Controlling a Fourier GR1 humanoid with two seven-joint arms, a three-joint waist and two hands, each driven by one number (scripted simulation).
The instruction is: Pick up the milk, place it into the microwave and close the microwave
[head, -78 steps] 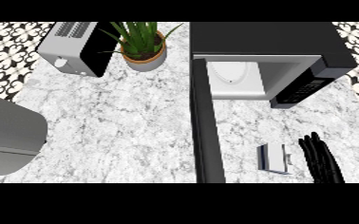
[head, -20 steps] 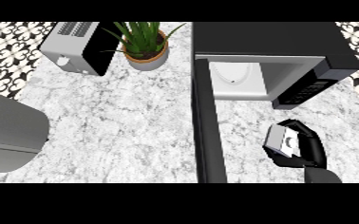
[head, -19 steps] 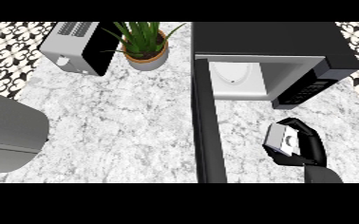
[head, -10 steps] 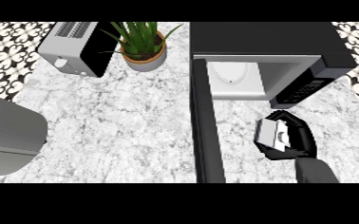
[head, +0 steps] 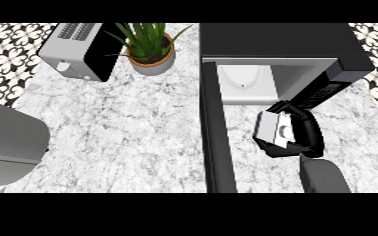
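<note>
The milk [head: 272,128] sits in the right hand [head: 304,139], whose fingers curl round it, its top facing up, just in front of the open microwave [head: 284,55]. The microwave's door [head: 217,135] stands open along the milk's left; marble worktop [head: 118,125] stretches leftward.

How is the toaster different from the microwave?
The toaster is silver with a black side and slots on top; the microwave is black on top. The toaster is smaller than the microwave. The toaster is closed up, while the microwave's door stands open, showing a white inside. Both are boxy and sit at the back of the counter.
</note>
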